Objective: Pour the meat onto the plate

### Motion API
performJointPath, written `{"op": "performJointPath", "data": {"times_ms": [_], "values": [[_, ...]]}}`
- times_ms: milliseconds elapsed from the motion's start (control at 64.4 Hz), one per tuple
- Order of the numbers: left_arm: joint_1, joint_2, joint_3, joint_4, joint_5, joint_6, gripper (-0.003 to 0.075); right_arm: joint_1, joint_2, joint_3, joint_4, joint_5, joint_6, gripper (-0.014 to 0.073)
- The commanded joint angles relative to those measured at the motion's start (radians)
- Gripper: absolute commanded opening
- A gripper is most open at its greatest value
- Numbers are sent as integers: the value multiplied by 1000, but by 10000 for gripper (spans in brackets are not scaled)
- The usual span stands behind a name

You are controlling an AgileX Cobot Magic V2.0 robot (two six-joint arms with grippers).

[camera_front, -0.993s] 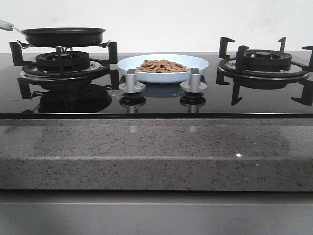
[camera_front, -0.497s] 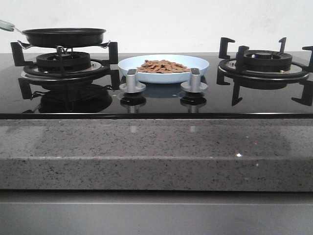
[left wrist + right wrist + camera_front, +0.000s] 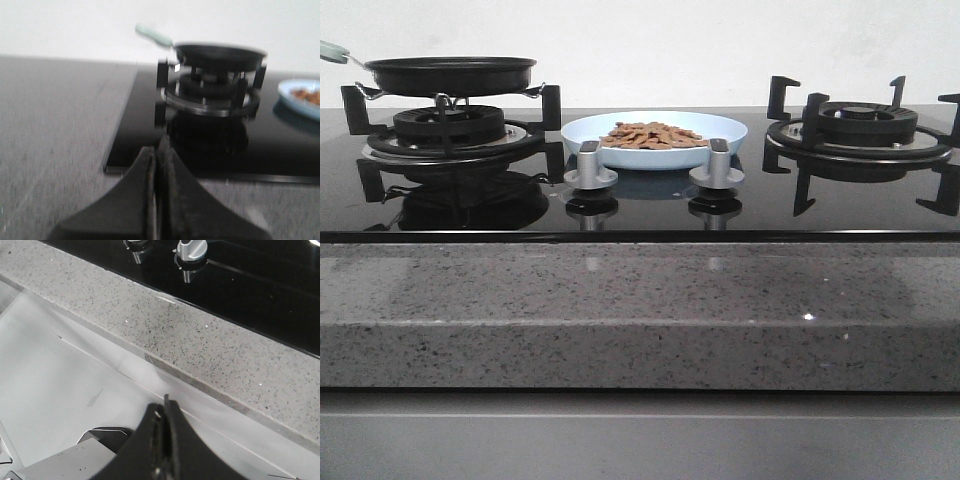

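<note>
The pale-blue plate rests on the black glass hob between the two burners, and the orange-brown meat lies heaped in it. The left wrist view catches the plate and some of the meat at its edge. A black frying pan with a pale-green handle sits on the left burner; it also shows in the left wrist view. My left gripper is shut and empty, over the counter short of the hob's near left corner. My right gripper is shut and empty, out beyond the counter's front edge. Neither gripper shows in the front view.
Two silver knobs stand just in front of the plate. The right burner carries black pan supports and nothing on them. A speckled grey stone counter runs along the hob's front, and the counter's front strip shows in the right wrist view.
</note>
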Motion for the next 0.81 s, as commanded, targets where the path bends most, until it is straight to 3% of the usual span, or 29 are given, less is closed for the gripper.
{"op": "performJointPath", "data": {"times_ms": [0, 791], "values": [[2, -17, 7, 5, -126, -16, -20, -2, 3, -21, 18, -49, -3, -120], [2, -16, 7, -9, -151, -16, -20, -2, 3, -21, 18, -49, -3, -120]]}}
